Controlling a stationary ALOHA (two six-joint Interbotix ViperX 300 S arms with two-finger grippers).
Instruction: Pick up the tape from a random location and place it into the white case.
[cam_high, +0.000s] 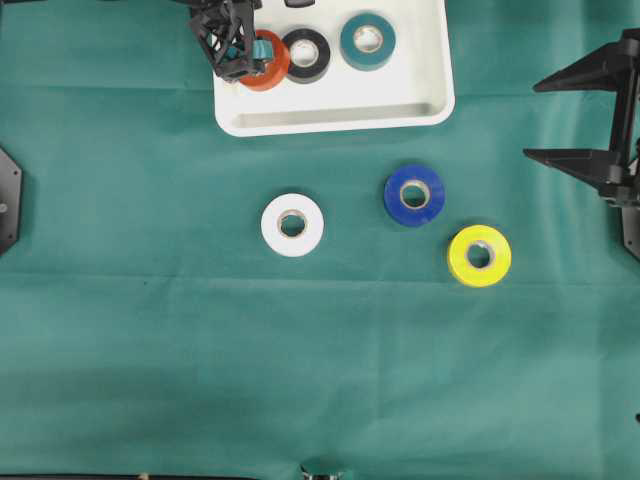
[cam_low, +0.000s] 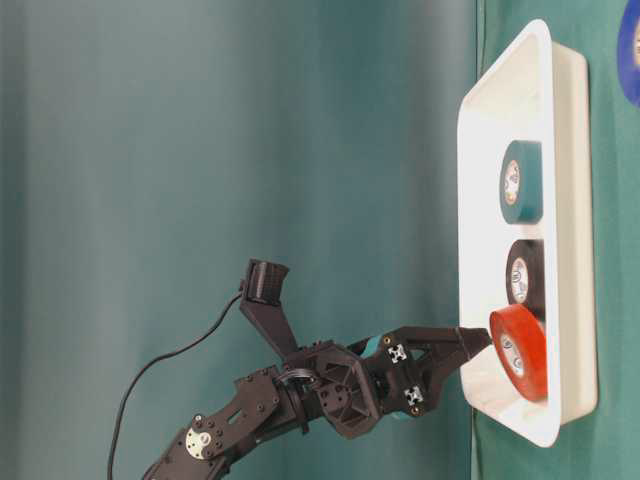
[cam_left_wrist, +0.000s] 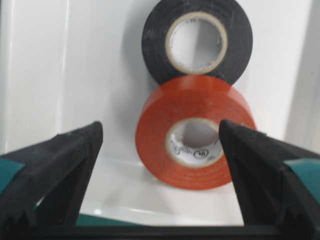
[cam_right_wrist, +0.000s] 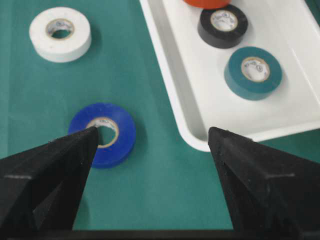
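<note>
Three glossy tape rolls lie inside the smooth white case (cam_high: 430, 60), a rounded-corner tray: red tape (cam_high: 272, 62) touching black tape (cam_high: 307, 54), teal tape (cam_high: 367, 40) apart. The left end effector (cam_left_wrist: 160, 145) stands apart around the red roll; the right end effector (cam_right_wrist: 152, 140) gapes too. White tape (cam_high: 292, 224), blue tape (cam_high: 414, 194) and yellow tape (cam_high: 479, 255) rest on the green cloth tabletop (cam_high: 150, 350).

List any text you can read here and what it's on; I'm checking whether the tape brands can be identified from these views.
Nothing reads as a full word.
Orange roll: faint print on the inner core, with a mark that looks like "UL"; the rest is too blurred.
Black roll, teal roll, blue roll, white roll: faint core marks, too small to read.
Yellow roll: no print visible.
White case: no print visible.
</note>
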